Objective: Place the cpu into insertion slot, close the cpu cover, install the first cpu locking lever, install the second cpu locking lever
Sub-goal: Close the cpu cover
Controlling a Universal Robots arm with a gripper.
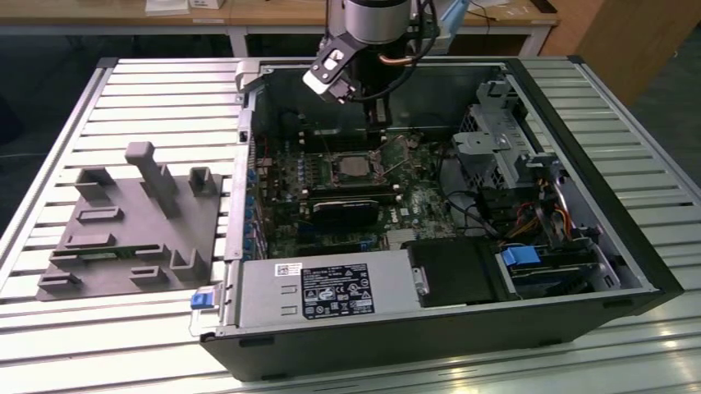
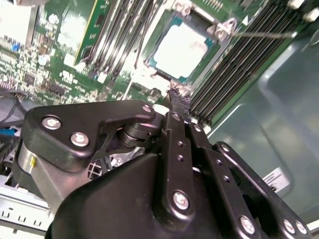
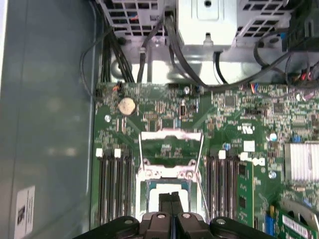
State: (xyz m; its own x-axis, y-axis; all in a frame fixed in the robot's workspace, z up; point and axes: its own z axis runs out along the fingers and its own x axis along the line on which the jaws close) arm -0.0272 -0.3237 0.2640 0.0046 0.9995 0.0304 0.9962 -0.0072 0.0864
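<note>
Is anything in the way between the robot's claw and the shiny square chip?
No, nothing visible is. The gripper hangs close by the edge of the chip, which lies uncovered. The metal cover frame stands swung open, off the chip, so it does not block the way.

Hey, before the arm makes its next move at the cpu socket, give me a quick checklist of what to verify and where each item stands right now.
1. cpu seated in the insertion slot: ok, its silvery top lies inside the frame.
2. cpu cover closed: not ok, it stands open off the socket, with green board visible through its window.
3. Locking lever latched: apparently not ok, a thin rod juts free over the memory slots.
4. gripper empty: ok, its fingers are shut together with nothing between them.
5. Fingertips clear of the socket: cannot tell, they sit very close above it.
</note>
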